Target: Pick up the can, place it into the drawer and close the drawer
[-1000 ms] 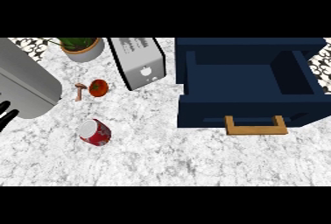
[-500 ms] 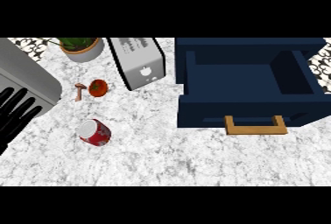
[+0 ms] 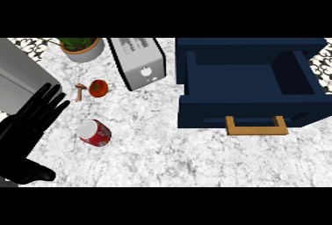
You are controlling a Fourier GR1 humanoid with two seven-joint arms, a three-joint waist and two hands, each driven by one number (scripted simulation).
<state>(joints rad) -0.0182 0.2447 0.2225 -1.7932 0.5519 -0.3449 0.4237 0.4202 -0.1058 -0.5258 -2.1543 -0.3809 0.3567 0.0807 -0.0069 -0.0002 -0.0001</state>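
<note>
A red can [image 3: 95,132] with a pale end stands upright on the marble counter, left of centre. My left hand [image 3: 23,136] comes in from the left edge, open, its straight fingers [image 3: 49,102] spread and pointing up; the palm is just left of the can and not touching it. The dark blue drawer [image 3: 253,110] stands pulled open at the right, its inside bare, with a wooden handle [image 3: 256,126] on its front. My right hand does not show.
A tomato [image 3: 99,88] and a small mushroom [image 3: 80,91] lie just beyond the can. Behind them stand a silver toaster [image 3: 137,61] and a potted plant [image 3: 81,47]. A large grey block [image 3: 19,77] fills the upper left corner.
My left hand has come further into view from the left edge, moving up and right towards the can. The can and the drawer have not moved.
</note>
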